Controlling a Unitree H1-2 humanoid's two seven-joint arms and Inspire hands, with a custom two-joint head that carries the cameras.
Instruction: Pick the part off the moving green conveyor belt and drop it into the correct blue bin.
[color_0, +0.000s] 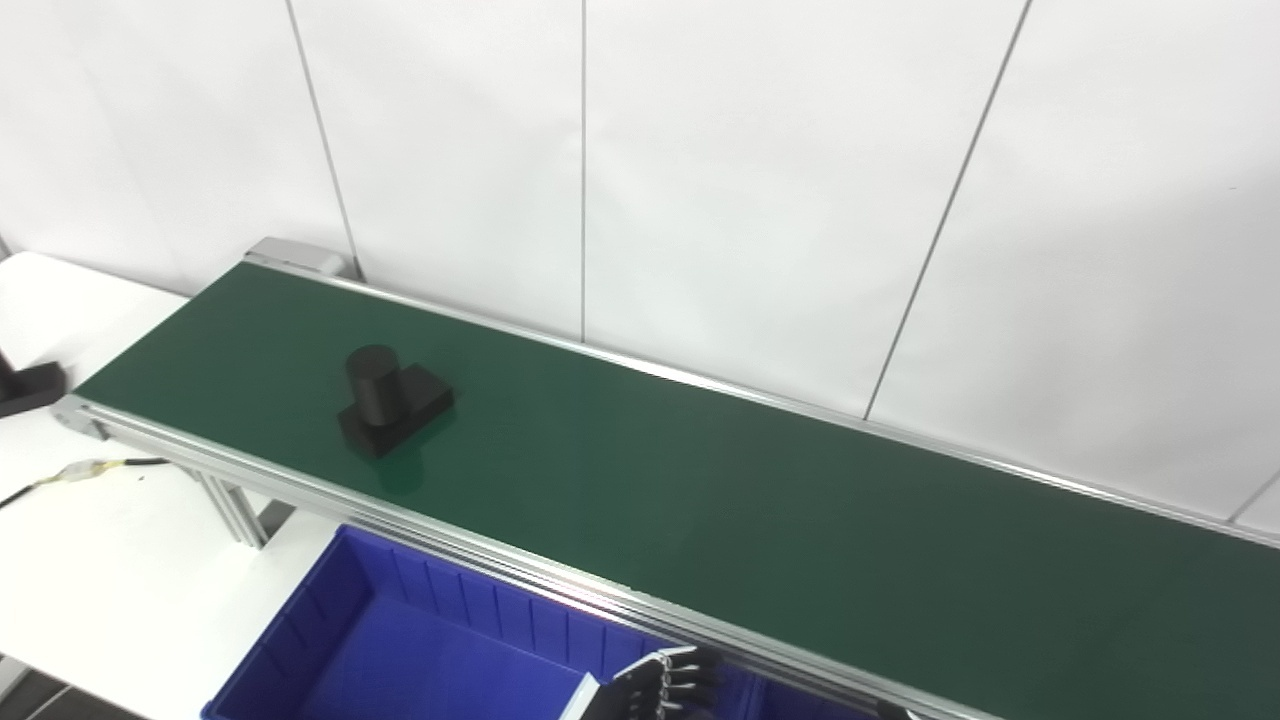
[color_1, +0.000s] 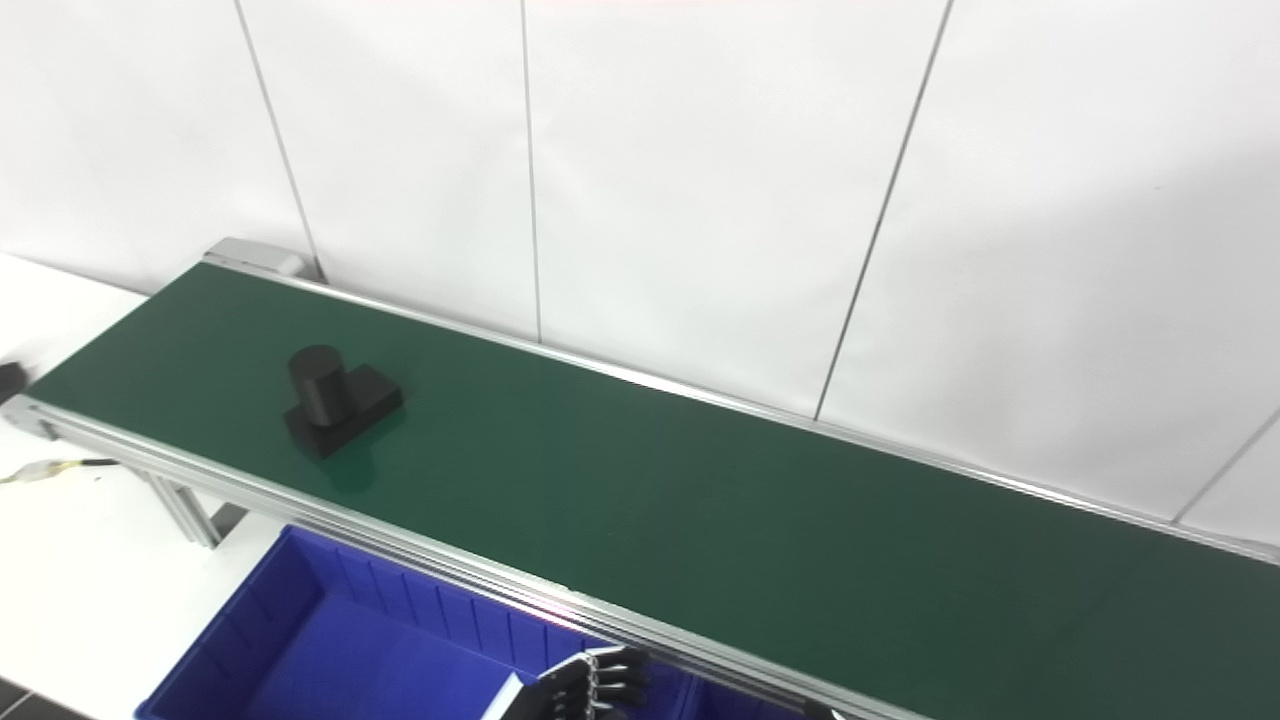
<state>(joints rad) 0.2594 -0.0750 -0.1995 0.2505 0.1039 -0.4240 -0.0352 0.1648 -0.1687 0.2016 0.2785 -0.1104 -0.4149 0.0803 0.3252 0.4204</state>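
A black part (color_0: 390, 400), an upright cylinder on a flat rectangular base, lies on the green conveyor belt (color_0: 760, 520) near its left end. It also shows in the right eye view (color_1: 338, 398). A blue bin (color_0: 300, 625) stands below the belt's near rail. My left hand (color_0: 665, 685) is at the bottom edge over the bin's right end, fingers apart and holding nothing, far to the right of the part. Only a dark tip (color_0: 890, 711) shows further right at the bottom edge; it may be my right hand.
A second blue bin (color_0: 790, 703) just shows right of the left hand. A black block (color_0: 30, 388) and a cable (color_0: 90, 468) lie on the white table at the left. A white panelled wall runs behind the belt.
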